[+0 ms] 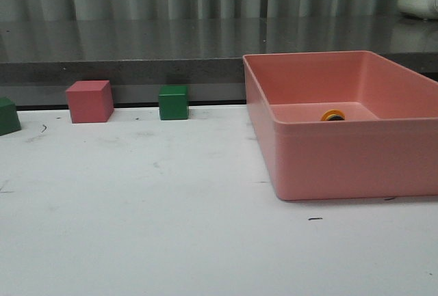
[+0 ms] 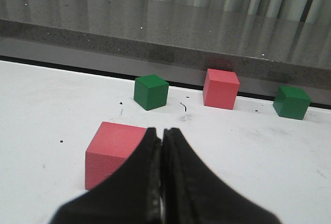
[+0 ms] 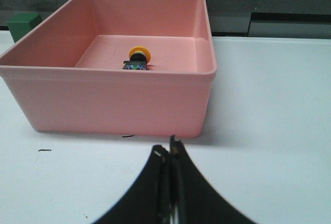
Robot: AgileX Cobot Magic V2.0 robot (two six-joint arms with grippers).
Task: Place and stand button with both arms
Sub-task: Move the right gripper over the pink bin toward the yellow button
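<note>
The button (image 3: 136, 58) lies on its side on the floor of the pink bin (image 3: 108, 105), yellow cap toward the far wall, black base toward me. In the front view only its yellow cap (image 1: 333, 115) shows over the bin's near wall (image 1: 356, 159). My right gripper (image 3: 168, 149) is shut and empty, over the white table just in front of the bin's near wall. My left gripper (image 2: 162, 131) is shut and empty, with a pink cube (image 2: 111, 151) just beyond and beside its tips. Neither arm shows in the front view.
A pink cube (image 1: 89, 101) and a green cube (image 1: 173, 102) stand along the table's back edge, with another green cube (image 1: 8, 116) at the far left. The left wrist view shows two green cubes (image 2: 150, 91) (image 2: 291, 101) and a second pink cube (image 2: 221, 88). A grey ledge runs behind.
</note>
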